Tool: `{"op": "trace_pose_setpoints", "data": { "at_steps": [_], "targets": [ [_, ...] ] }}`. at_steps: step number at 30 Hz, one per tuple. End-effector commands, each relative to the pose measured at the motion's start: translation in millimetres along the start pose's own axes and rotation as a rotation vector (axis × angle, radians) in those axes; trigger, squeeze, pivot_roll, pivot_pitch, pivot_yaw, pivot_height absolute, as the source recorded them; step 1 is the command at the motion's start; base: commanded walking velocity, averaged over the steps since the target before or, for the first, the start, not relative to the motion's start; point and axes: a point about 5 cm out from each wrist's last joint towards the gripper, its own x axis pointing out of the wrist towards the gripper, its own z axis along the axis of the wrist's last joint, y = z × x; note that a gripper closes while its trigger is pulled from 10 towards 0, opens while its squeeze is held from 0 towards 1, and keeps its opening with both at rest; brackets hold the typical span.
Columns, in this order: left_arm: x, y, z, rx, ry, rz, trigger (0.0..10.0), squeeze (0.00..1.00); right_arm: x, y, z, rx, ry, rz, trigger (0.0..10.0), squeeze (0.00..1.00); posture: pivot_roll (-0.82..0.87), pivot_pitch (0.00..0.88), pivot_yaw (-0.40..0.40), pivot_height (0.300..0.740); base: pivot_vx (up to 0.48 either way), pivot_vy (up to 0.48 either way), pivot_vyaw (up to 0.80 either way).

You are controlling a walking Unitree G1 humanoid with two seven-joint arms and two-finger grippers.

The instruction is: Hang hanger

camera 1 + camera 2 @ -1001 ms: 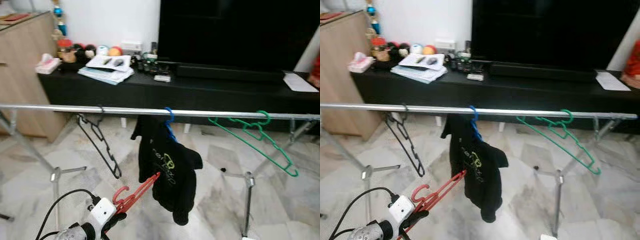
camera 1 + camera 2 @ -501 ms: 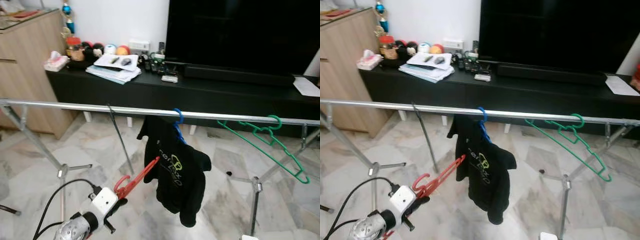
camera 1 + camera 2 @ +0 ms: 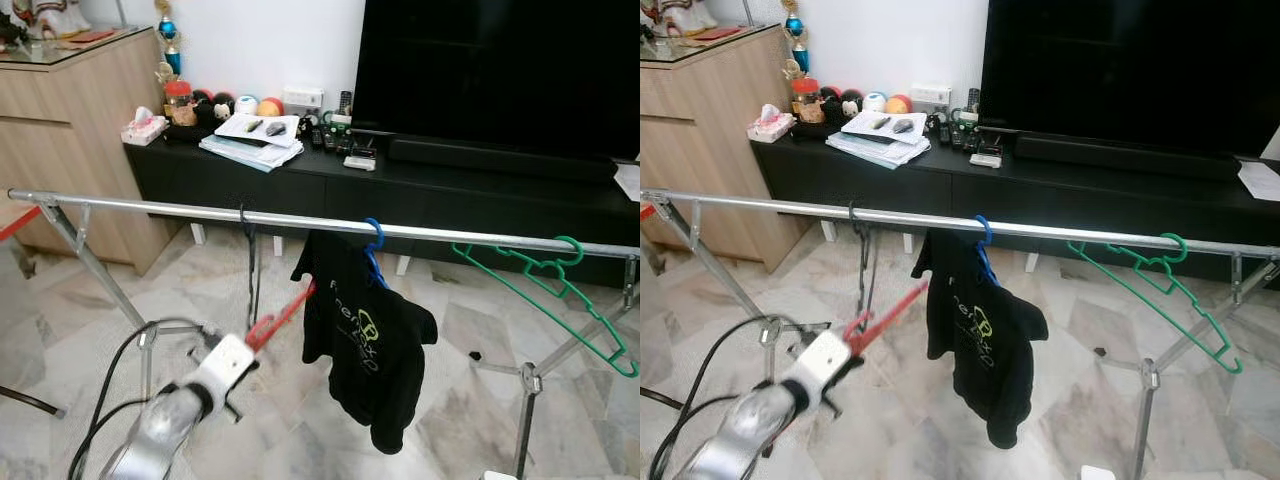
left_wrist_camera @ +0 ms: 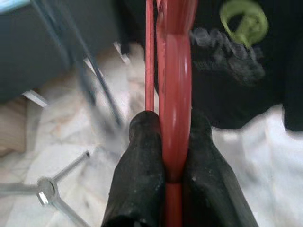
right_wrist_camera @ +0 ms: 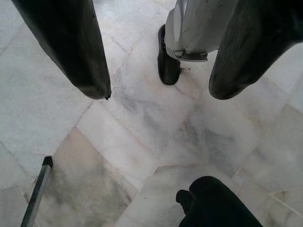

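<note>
Left hand clenched on red hanger, angled toward one o'clock to reach the rail; right hand released, idle.

rail: crosses the scene left to right, before the TV cabinet
on rail: black hanger left, sweatshirt on a hanger at middle, empty hanger right
left gripper: below the rail, before the black hanger, left of the sweatshirt
cabinet top: papers, TV behind
</note>
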Motion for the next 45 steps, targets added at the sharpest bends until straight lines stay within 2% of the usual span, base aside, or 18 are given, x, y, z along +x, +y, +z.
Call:
{"op": "trace_pose_setpoints", "data": {
  "at_steps": [1,3,6,8,11,12,18,21,27,36,40,45],
  "targets": [
    [6.2,2.9,7.6,-0.039,-0.005,0.015,10.0,0.0,-0.1,-0.8,0.0,0.011,0.0,-0.007,10.0,0.0,0.06,0.0,-0.022,0.74,0.0,0.0,0.0],
    [22.6,0.9,19.0,-0.053,0.005,0.016,10.0,0.0,0.1,0.5,-0.4,0.019,-0.002,-0.007,10.0,0.0,0.04,0.0,-0.012,0.74,0.0,0.0,0.0],
    [34.7,-0.9,30.2,-0.085,-0.012,0.029,10.0,0.0,0.2,1.3,-1.0,0.025,-0.004,-0.008,10.0,0.0,0.03,0.0,-0.005,0.74,0.0,0.0,0.0],
    [37.6,-1.6,33.0,-0.103,-0.013,0.031,10.0,0.0,0.2,1.4,-1.2,0.028,-0.004,-0.009,10.0,0.0,0.02,0.0,-0.002,0.74,0.0,0.0,0.0],
    [49.7,-5.4,43.9,-0.151,-0.003,0.044,10.0,0.0,0.1,1.4,-2.5,0.037,-0.002,-0.015,10.0,0.0,0.0,0.0,0.01,0.74,0.0,0.0,0.0],
    [56.2,-6.6,48.2,-0.193,0.021,0.052,10.0,0.0,0.0,1.3,-3.4,0.043,-0.001,-0.02,10.0,0.0,0.0,0.0,0.015,0.74,0.0,0.0,0.0],
    [68.4,-9.1,58.3,-0.265,0.06,0.063,10.0,0.0,-0.2,1.6,-5.8,0.066,0.002,-0.029,10.0,0.0,-0.04,0.0,0.039,0.74,0.0,0.0,0.0],
    [72.3,-10.8,67.0,-0.278,0.027,0.057,10.0,0.0,-0.5,2.1,-8.2,0.085,0.003,-0.035,10.0,0.0,-0.06,0.009,0.059,0.74,0.0,0.0,0.0],
    [73.6,-6.2,64.6,-0.325,0.046,0.084,10.0,0.0,-1.2,3.0,-13.6,0.109,0.009,-0.042,10.0,0.0,-0.08,0.036,0.088,0.74,0.0,0.0,0.0],
    [75.9,0.1,73.6,-0.294,0.04,0.056,10.0,0.0,-3.0,3.6,-24.4,0.152,0.016,-0.06,10.0,0.0,-0.13,0.097,0.132,0.74,0.0,0.0,0.0],
    [77.4,-2.1,79.6,-0.277,0.017,0.009,10.0,0.0,-4.5,3.2,-31.0,0.173,0.021,-0.075,10.0,0.0,-0.14,0.128,0.152,0.74,0.0,0.0,0.0],
    [78.4,-2.1,82.3,-0.27,0.027,0.01,10.0,0.0,-6.1,2.4,-37.4,0.189,0.026,-0.085,10.0,0.0,-0.15,0.152,0.159,0.74,0.0,0.0,0.0]
  ]
}}
